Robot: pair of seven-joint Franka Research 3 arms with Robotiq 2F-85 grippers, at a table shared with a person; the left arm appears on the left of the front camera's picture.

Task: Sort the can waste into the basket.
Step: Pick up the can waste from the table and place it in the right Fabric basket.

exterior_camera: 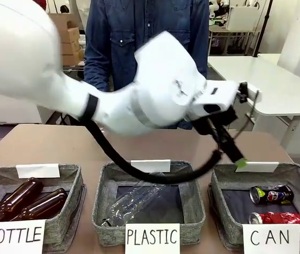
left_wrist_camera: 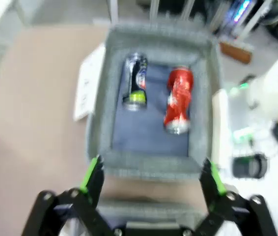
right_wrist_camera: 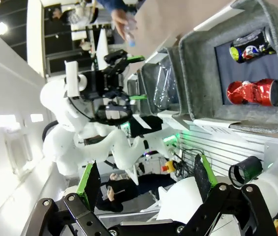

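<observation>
Already home: dark can (exterior_camera: 271,194) and dented red can (exterior_camera: 277,217) side by side on the floor of the grey basket (exterior_camera: 220,203) signed "CAN", far right of the row, long axes running left to right. Directly above its far left corner, left gripper (exterior_camera: 240,163), jaws spread wide and empty, both cans off to the right. Right gripper (right_wrist_camera: 144,179) equally open, holding nothing, well apart. Judged complete; only a clear retreat upward required.
</observation>
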